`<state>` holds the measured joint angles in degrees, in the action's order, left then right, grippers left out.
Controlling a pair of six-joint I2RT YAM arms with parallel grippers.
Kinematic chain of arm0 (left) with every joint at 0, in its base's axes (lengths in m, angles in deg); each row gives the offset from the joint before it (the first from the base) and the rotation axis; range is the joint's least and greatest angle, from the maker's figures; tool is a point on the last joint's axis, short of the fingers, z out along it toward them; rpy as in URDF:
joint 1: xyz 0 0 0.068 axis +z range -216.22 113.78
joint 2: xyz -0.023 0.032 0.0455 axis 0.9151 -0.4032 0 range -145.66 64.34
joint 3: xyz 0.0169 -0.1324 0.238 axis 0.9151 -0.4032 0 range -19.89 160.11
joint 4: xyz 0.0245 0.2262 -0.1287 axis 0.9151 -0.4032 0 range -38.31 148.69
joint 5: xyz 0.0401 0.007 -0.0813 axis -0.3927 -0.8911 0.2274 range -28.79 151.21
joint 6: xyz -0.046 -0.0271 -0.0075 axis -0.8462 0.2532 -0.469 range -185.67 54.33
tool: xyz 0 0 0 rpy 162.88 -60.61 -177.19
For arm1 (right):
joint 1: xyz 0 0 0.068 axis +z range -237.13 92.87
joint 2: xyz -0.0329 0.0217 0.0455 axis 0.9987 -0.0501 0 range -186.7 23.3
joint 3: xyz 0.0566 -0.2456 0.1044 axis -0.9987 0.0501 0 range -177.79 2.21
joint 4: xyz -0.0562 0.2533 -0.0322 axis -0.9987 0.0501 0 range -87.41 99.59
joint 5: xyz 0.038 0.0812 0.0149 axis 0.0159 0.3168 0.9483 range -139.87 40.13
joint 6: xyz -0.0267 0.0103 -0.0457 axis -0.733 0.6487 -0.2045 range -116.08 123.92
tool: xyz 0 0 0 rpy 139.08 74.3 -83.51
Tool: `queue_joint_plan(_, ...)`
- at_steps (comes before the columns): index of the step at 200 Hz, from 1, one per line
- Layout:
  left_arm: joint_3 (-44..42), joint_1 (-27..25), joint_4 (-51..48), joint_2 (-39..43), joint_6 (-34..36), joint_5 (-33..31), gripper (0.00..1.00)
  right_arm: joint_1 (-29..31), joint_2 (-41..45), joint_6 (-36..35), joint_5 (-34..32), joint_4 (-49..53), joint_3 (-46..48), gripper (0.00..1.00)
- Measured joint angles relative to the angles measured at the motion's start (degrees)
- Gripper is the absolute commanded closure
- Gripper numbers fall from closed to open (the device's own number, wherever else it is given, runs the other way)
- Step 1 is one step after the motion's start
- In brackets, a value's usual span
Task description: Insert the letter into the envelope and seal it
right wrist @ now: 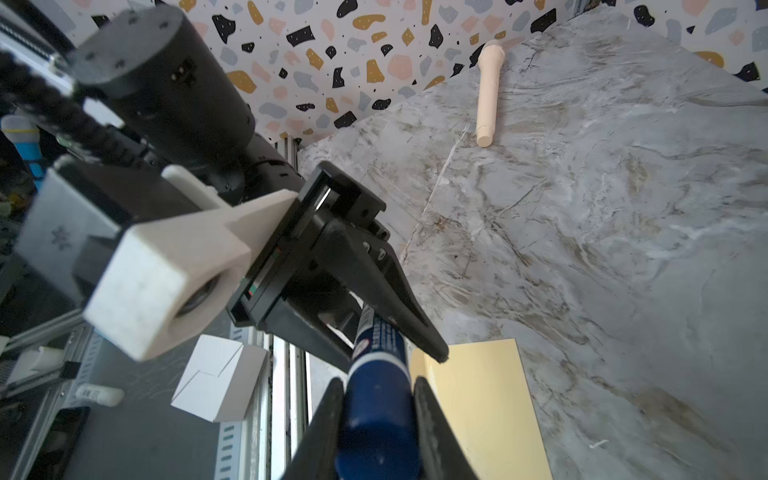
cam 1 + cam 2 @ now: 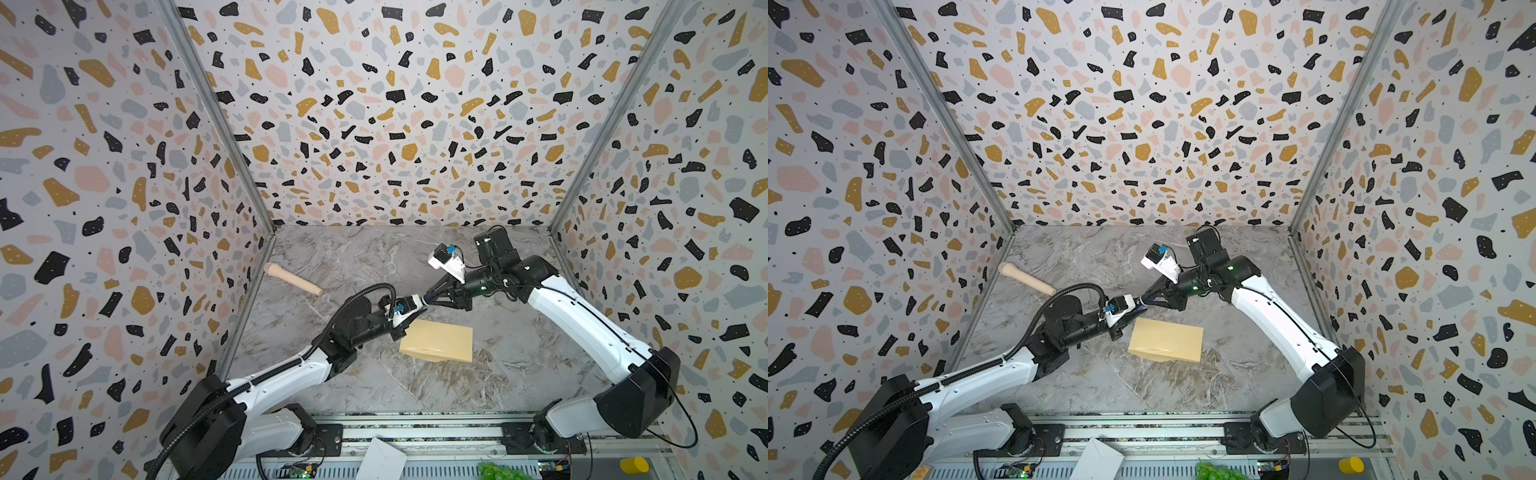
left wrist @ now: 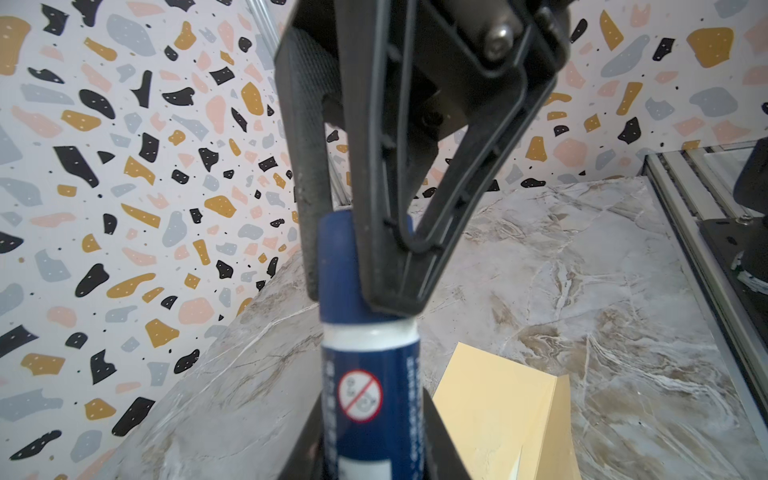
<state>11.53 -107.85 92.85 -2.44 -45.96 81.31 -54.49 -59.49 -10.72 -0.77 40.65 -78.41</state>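
Observation:
The tan envelope (image 2: pixel 440 338) (image 2: pixel 1167 338) lies on the marble table, and its front-left edge is lifted a little. The letter is hidden. Above the envelope's back-left corner a dark blue glue stick (image 3: pixel 370 374) (image 1: pixel 378 411) is held in the air between both grippers. My left gripper (image 2: pixel 417 305) (image 3: pixel 372 453) is shut on the stick's printed body. My right gripper (image 2: pixel 430 298) (image 1: pixel 378 436) is shut on its plain blue cap end, tip to tip with the left. The envelope (image 3: pixel 498 407) (image 1: pixel 478 403) shows below the stick in both wrist views.
A beige wooden handle (image 2: pixel 293 279) (image 1: pixel 488 95) lies at the back left near the wall. On the front rail are a white folded paper piece (image 2: pixel 380 459), something green (image 2: pixel 500 471) and a yellow cylinder (image 2: pixel 633 465). Patterned walls close in three sides.

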Motion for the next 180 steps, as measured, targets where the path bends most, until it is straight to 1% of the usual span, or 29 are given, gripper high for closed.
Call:
queue_joint_plan(27,-2.2,-1.0,2.0,2.6,-0.9,-6.1,1.0,0.8,0.3,9.1,-0.8,-5.8,1.4,0.95)
queue_joint_plan(34,-2.4,-1.6,2.2,3.1,-0.9,-8.1,1.0,0.8,0.6,12.3,-0.9,-7.5,2.1,0.95)
queue_joint_plan(45,-2.9,-2.8,2.6,3.7,-0.7,-11.6,1.0,0.7,1.0,17.5,-1.4,-9.4,3.1,0.99)
queue_joint_plan(75,-3.9,-5.8,4.0,4.2,0.7,-20.3,1.0,1.0,1.5,31.3,-3.5,-12.7,4.8,0.99)
queue_joint_plan(100,-4.2,-7.7,4.6,4.2,2.3,-26.3,1.0,2.0,2.1,39.2,-6.3,-15.6,6.1,0.99)
queue_joint_plan(115,-4.6,-8.1,5.0,4.2,3.1,-27.1,1.0,2.4,3.1,42.4,-7.0,-18.1,8.0,0.99)
queue_joint_plan(127,-4.8,-8.0,5.0,4.2,3.5,-26.5,1.0,2.5,3.7,43.0,-6.8,-19.6,9.3,0.99)
queue_joint_plan(146,-4.7,-6.7,5.1,4.2,3.3,-22.0,1.0,2.2,3.9,40.9,-5.7,-20.0,9.6,1.0)
queue_joint_plan(161,-4.3,-4.1,5.1,4.0,2.6,-15.2,1.0,1.8,3.9,35.1,-4.1,-18.6,9.1,1.0)
queue_joint_plan(180,-3.4,-1.1,4.7,3.0,1.7,-6.2,1.0,1.4,3.9,23.0,-1.9,-14.3,7.7,1.0)
